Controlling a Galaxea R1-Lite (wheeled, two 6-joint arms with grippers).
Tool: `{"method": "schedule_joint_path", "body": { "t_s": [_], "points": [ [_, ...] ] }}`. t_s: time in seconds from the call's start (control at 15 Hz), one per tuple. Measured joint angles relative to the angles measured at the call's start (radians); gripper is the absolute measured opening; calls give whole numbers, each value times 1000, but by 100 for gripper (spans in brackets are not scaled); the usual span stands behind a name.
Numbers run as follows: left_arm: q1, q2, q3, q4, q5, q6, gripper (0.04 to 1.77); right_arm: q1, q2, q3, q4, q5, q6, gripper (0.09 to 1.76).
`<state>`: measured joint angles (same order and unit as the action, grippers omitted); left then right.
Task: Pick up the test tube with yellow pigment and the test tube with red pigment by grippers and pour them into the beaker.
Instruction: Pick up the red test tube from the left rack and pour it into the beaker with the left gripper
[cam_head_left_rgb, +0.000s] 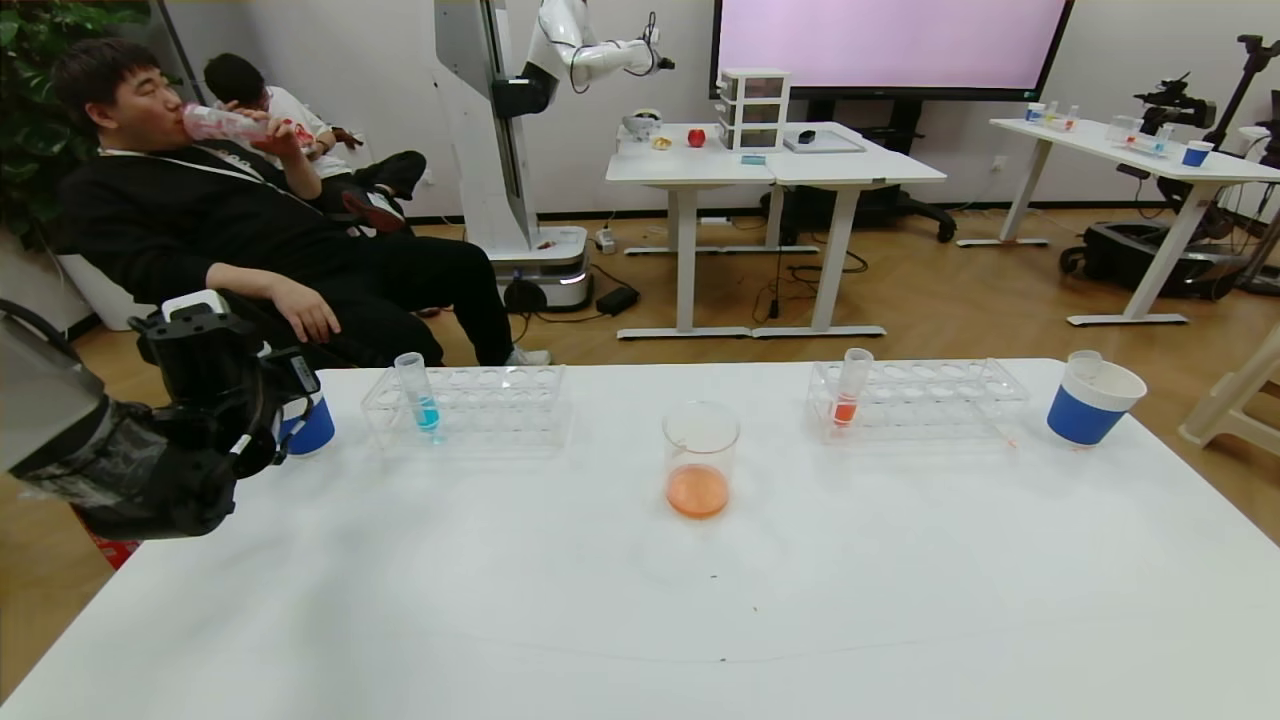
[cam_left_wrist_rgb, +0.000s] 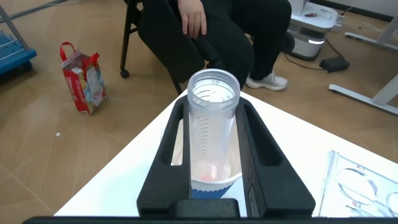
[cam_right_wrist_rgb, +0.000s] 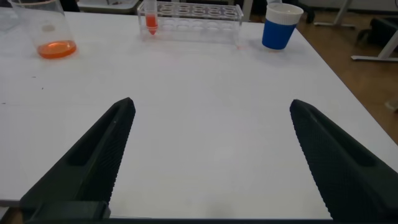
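Note:
My left gripper (cam_left_wrist_rgb: 214, 106) is shut on a clear graduated test tube (cam_left_wrist_rgb: 211, 130). The tube is almost empty, with a faint pink trace at its tip, and hangs over a blue-and-white paper cup (cam_left_wrist_rgb: 214, 183) at the table's left edge (cam_head_left_rgb: 312, 428). No yellow liquid shows anywhere. The beaker (cam_head_left_rgb: 700, 460) stands mid-table with orange liquid in its bottom. The test tube with red pigment (cam_head_left_rgb: 850, 390) stands in the right rack (cam_head_left_rgb: 930, 395). My right gripper (cam_right_wrist_rgb: 211, 109) is open and empty, low over the table, with the beaker (cam_right_wrist_rgb: 46, 31) and the red tube (cam_right_wrist_rgb: 150, 17) far ahead of it.
A tube with blue liquid (cam_head_left_rgb: 420, 395) stands in the left rack (cam_head_left_rgb: 490, 405). A second blue-and-white cup (cam_head_left_rgb: 1092, 400) with a clear tube in it stands at the far right. Two people sit beyond the table's far left edge.

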<state>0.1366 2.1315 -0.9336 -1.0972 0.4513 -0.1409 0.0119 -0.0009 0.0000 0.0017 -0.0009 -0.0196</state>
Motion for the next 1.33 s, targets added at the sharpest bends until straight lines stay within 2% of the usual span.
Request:
{"method": "schedule_joint_path", "body": {
  "t_s": [0.6,0.67,0.73,0.8,0.87,0.93,1.2,1.33],
  "points": [
    [-3,19,31,-37,-2,0,48,0,0,0,0,0,0,174],
    [-5,20,32,-37,-2,2,64,0,0,0,0,0,0,174],
    [-5,20,32,-37,-3,6,89,0,0,0,0,0,0,174],
    [-4,20,31,-37,-4,8,133,0,0,0,0,0,0,174],
    [-4,20,31,-37,-4,10,159,0,0,0,0,0,0,174],
    [-5,20,31,-37,-4,11,173,0,0,0,0,0,0,174],
    [-8,9,16,-37,-4,12,175,0,0,0,0,0,0,174],
    [-35,-34,-11,-28,-4,19,175,0,0,0,0,0,0,174]
  ]
}}
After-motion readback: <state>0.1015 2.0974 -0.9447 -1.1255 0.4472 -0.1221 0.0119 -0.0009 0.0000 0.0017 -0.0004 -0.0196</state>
